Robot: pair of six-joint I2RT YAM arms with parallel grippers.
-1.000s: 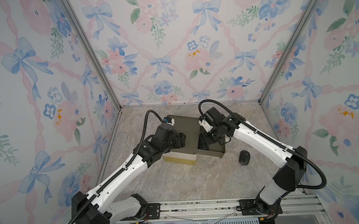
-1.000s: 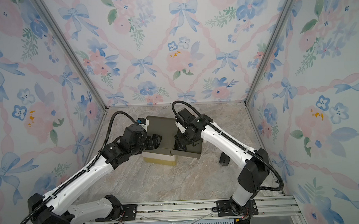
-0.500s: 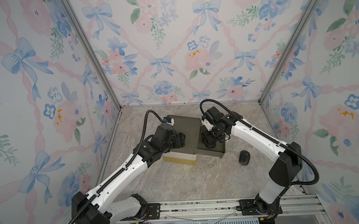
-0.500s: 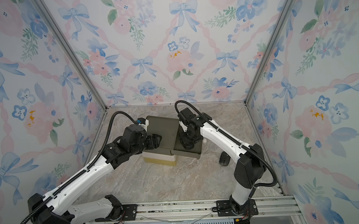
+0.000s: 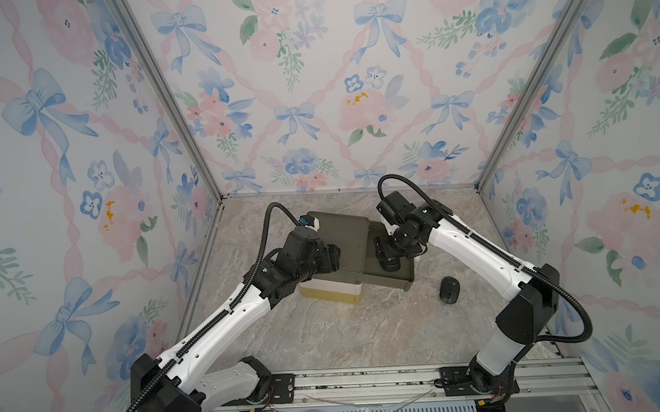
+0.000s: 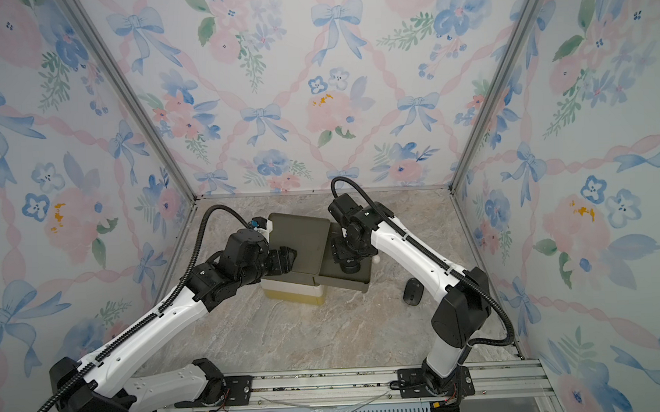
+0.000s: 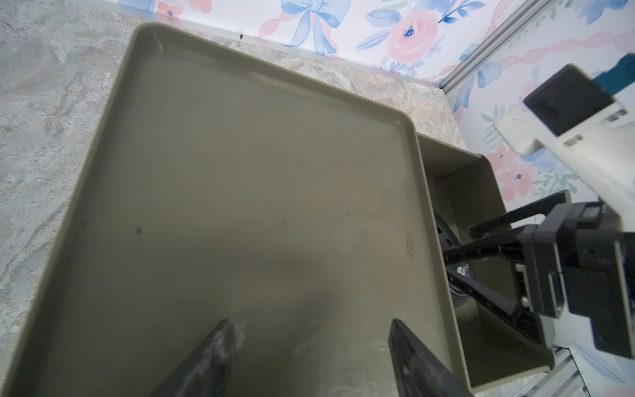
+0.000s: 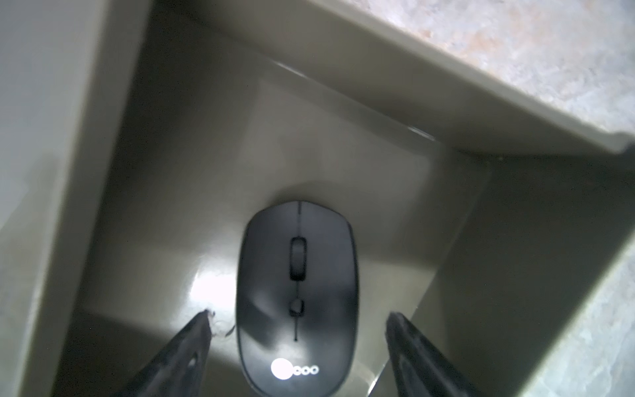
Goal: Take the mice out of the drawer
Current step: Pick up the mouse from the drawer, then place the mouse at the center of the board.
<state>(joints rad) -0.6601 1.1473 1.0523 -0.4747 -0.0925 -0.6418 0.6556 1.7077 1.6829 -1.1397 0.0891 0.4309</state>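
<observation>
**Black mouse lies between spread fingers in the drawer**

The right hand (image 8: 299, 313) hangs inside the open olive drawer (image 8: 326, 89). Its two fingers are spread wide, one on each side of a black mouse (image 8: 297, 292), and touch nothing. That mouse lies flat on the drawer floor, with its wheel pointing away from the wrist and a white logo at its near end.

The left hand (image 7: 312, 321) is spread too and holds nothing. Its fingertips sit low over the flat olive top of the drawer unit (image 7: 240, 206); I cannot tell whether they touch it.

In both top views the drawer juts out of the unit toward the right arm, above a cream and yellow base (image 5: 332, 293). A second black mouse (image 5: 449, 289) lies out on the marble tabletop (image 5: 345, 336), near the drawer's front corner and beside the right forearm.
</observation>
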